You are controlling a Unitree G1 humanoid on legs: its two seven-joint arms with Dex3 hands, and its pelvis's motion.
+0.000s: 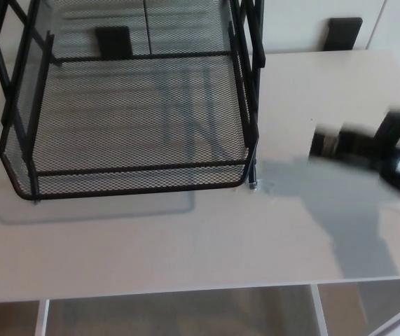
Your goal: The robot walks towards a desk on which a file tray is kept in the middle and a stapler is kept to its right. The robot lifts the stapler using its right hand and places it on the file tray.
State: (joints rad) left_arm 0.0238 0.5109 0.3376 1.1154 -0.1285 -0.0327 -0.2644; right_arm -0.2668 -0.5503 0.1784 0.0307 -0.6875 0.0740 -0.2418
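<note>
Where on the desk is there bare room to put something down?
Bare: the wide desk strip between the front rim of the file tray and the desk's near edge; also the tray's empty mesh floor. Also bare: the right side, where the blurred dark shape is my moving right gripper.

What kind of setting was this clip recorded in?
Probably an office or study workstation: a black mesh file tray stands on a plain white desk, with a pale wall behind.

A white desk [185, 238] stands against a pale wall [291, 21], beige floor [178, 318] showing beneath its front edge
</note>
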